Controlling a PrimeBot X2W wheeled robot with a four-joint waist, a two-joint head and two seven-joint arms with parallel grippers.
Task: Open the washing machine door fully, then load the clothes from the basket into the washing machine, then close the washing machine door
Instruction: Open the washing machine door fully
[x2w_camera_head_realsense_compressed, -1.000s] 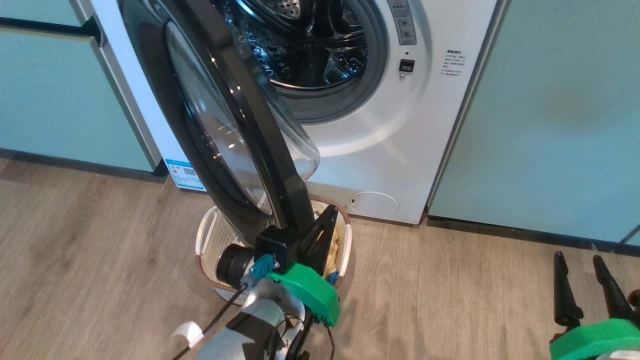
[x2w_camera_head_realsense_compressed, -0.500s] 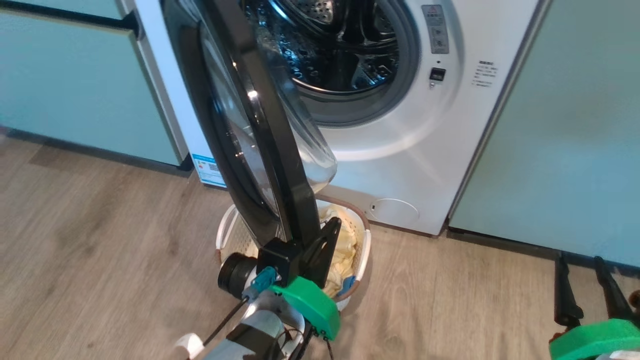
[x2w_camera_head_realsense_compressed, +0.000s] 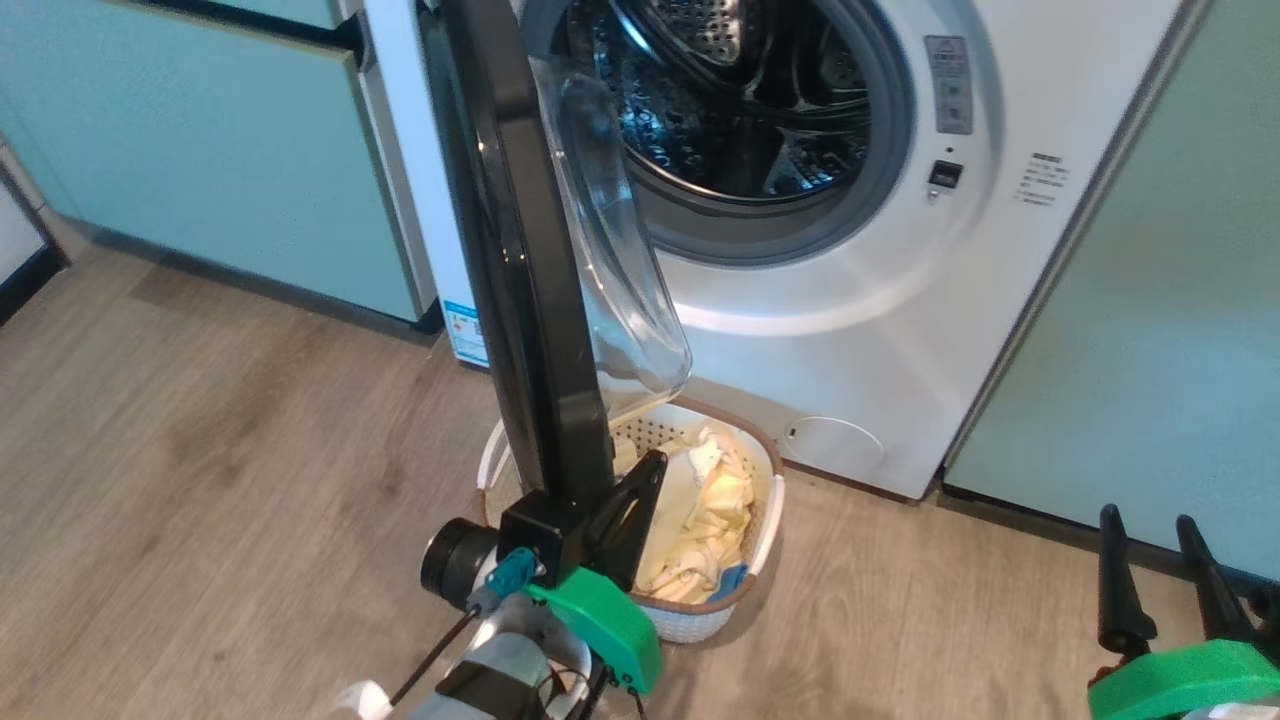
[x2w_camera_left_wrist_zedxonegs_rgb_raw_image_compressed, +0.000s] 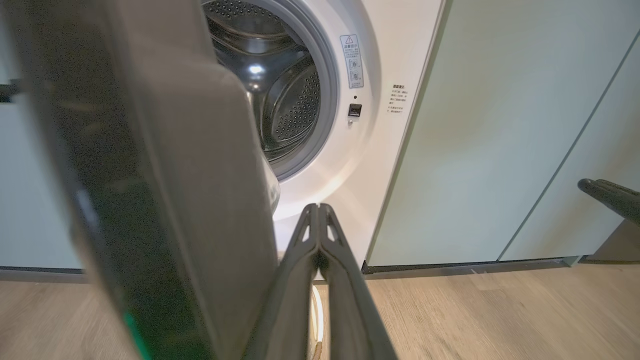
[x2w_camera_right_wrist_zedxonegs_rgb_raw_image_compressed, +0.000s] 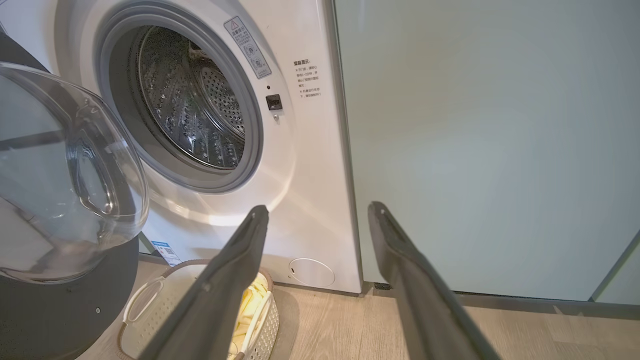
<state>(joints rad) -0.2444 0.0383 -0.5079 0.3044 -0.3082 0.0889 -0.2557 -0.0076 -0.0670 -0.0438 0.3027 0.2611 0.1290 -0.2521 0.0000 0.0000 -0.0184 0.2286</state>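
The washing machine door (x2w_camera_head_realsense_compressed: 520, 250) is big, hard and heavy, and sticks out half open. Push its black rim, not the glass. The left gripper (x2w_camera_head_realsense_compressed: 648, 475), squeezed shut on nothing, sits beside its bottom edge, maybe touching. Soft, light clothes (x2w_camera_head_realsense_compressed: 700, 510) lie in the basket (x2w_camera_head_realsense_compressed: 765, 460) just below. The right gripper (x2w_camera_head_realsense_compressed: 1147, 520) hangs spread open, far off.

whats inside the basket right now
Pale yellow clothes with a blue piece lie in the basket. Its left part is hidden behind the door and the left gripper, so nothing can be told there.
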